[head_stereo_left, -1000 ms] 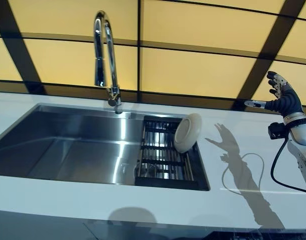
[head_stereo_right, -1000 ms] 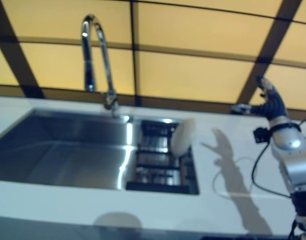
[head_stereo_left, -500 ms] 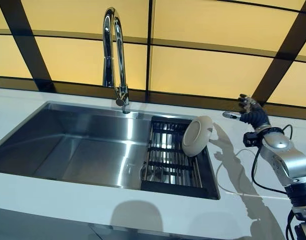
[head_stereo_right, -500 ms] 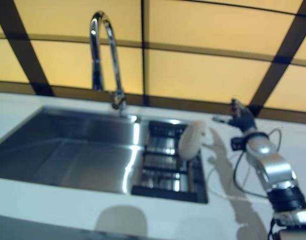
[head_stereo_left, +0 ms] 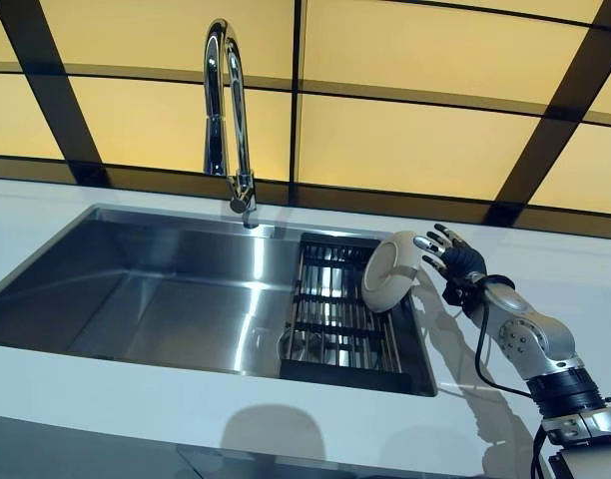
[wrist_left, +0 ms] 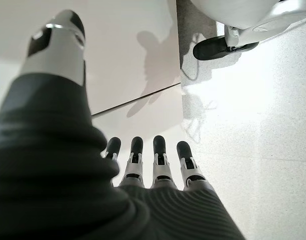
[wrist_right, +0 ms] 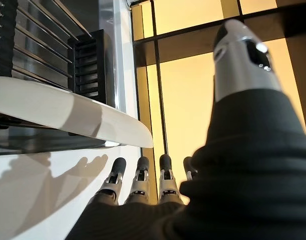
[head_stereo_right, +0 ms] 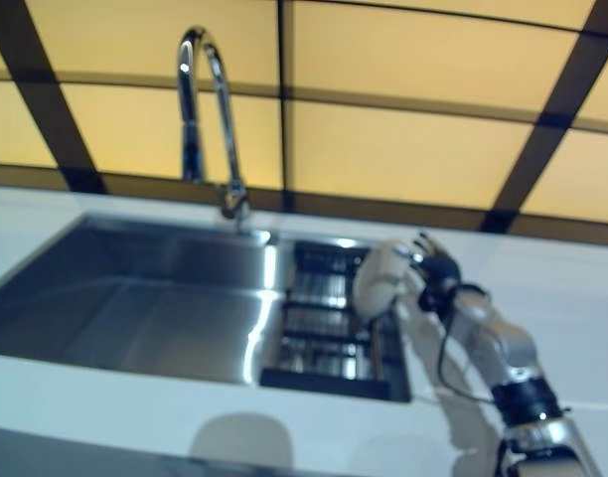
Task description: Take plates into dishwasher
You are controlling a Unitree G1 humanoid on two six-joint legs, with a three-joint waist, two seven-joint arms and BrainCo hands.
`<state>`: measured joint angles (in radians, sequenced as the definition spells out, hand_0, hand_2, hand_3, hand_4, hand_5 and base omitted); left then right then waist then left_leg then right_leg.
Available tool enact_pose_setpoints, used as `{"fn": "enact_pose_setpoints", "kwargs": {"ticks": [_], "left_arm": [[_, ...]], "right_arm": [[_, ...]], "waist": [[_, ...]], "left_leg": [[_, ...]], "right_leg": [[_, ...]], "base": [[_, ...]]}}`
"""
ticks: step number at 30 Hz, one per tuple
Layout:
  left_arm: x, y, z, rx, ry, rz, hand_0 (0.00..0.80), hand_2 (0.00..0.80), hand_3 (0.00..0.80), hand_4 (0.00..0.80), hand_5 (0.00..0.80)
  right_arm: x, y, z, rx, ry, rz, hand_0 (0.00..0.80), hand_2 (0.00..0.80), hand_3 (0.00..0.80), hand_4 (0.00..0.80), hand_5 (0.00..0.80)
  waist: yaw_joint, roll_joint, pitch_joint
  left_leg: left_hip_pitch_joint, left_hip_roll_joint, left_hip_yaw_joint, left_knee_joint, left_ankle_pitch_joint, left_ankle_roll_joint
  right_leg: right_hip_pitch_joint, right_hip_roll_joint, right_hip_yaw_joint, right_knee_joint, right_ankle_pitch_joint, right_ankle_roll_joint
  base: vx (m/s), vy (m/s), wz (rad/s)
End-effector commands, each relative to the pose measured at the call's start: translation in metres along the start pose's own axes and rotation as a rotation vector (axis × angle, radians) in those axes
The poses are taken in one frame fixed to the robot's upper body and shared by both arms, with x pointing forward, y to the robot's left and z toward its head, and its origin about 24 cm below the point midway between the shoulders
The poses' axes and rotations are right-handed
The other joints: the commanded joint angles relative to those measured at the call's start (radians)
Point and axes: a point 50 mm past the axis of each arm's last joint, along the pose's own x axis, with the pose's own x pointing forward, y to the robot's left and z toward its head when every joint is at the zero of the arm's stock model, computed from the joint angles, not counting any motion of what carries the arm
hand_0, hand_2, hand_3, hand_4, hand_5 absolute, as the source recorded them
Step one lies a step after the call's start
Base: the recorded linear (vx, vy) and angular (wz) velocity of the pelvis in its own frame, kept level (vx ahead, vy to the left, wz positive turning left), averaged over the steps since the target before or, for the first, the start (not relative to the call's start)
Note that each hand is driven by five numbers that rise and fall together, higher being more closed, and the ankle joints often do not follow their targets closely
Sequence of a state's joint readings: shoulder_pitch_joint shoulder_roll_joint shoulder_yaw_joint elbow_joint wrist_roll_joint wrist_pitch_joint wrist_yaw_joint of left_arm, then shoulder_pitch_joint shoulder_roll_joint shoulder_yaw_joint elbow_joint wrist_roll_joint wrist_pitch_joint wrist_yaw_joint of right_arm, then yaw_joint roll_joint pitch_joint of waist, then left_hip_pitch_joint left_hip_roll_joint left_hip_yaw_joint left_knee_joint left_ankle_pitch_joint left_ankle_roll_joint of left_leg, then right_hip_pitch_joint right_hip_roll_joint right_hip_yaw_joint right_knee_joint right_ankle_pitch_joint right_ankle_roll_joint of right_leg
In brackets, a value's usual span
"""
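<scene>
A white plate [head_stereo_left: 388, 275] stands tilted on edge in the black drying rack [head_stereo_left: 337, 309] at the right end of the steel sink [head_stereo_left: 166, 289]. It also shows in the right wrist view [wrist_right: 68, 112]. My right hand [head_stereo_left: 455, 261] is open with straight fingers [wrist_right: 140, 176], just right of the plate's rim and close to it; contact cannot be told. My left hand [wrist_left: 153, 170] is open and empty, hanging low over the pale floor, and shows only in its wrist view.
A tall chrome tap [head_stereo_left: 229, 110] rises behind the sink. A white worktop [head_stereo_left: 545, 289] surrounds the sink. A yellow tiled wall with dark bands [head_stereo_left: 415, 130] stands behind it.
My right hand has come down and leftward from the back wall to the plate's right rim. The camera has shifted a little. The plate has not moved.
</scene>
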<state>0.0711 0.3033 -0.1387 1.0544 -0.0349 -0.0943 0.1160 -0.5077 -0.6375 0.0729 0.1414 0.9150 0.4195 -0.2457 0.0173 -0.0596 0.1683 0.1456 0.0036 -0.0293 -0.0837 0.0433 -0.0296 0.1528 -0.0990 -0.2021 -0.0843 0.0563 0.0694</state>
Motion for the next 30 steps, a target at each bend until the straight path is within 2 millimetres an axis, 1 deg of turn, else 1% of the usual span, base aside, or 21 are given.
{"fn": "enact_pose_setpoints", "kwargs": {"ticks": [1,8,16,22,30], "left_arm": [[0.006,0.014,0.013,0.041,-0.028,0.026,0.0,0.0,0.0,0.0,0.0],[0.006,0.013,0.013,0.049,-0.025,0.025,0.0,0.0,0.0,0.0,0.0],[0.006,0.011,0.012,0.059,-0.023,0.017,0.0,0.0,0.0,0.0,0.0],[0.006,0.011,0.013,0.069,-0.02,0.016,0.0,0.0,0.0,0.0,0.0],[0.006,0.012,0.014,0.076,-0.023,0.007,0.0,0.0,0.0,0.0,0.0]], "right_arm": [[0.003,0.003,0.018,0.044,-0.071,-0.007,0.0,0.0,0.0,0.0,0.0],[0.006,-0.004,0.021,0.049,-0.051,-0.055,0.0,0.0,0.0,0.0,0.0],[0.014,-0.016,0.019,0.04,-0.008,-0.12,0.0,0.0,0.0,0.0,0.0],[0.016,-0.023,0.016,0.033,0.025,-0.136,0.0,0.0,0.0,0.0,0.0],[0.019,-0.016,0.011,-0.001,0.055,-0.088,0.0,0.0,0.0,0.0,0.0]], "waist": [[0.042,-0.023,-0.038],[0.049,-0.026,-0.04],[0.063,-0.026,-0.039],[0.07,-0.027,-0.033],[0.074,-0.027,-0.031]], "left_leg": [[0.005,0.0,0.083,0.038,-0.058,-0.014],[0.004,-0.002,0.085,0.039,-0.058,-0.011],[0.006,-0.003,0.081,0.039,-0.057,-0.011],[0.005,-0.003,0.078,0.042,-0.055,-0.012],[0.003,-0.002,0.079,0.042,-0.053,-0.013]], "right_leg": [[-0.024,0.013,0.0,0.045,-0.004,0.015],[-0.014,0.016,0.003,0.036,-0.006,0.014],[0.002,0.018,-0.002,0.026,-0.007,0.013],[0.008,0.018,-0.005,0.023,-0.007,0.013],[0.011,0.02,-0.004,0.02,-0.008,0.013]], "base": [[0.0,0.0,0.0],[0.0,0.0,0.0],[0.0,0.0,0.0],[0.0,0.0,0.0],[0.0,0.0,0.0]]}}
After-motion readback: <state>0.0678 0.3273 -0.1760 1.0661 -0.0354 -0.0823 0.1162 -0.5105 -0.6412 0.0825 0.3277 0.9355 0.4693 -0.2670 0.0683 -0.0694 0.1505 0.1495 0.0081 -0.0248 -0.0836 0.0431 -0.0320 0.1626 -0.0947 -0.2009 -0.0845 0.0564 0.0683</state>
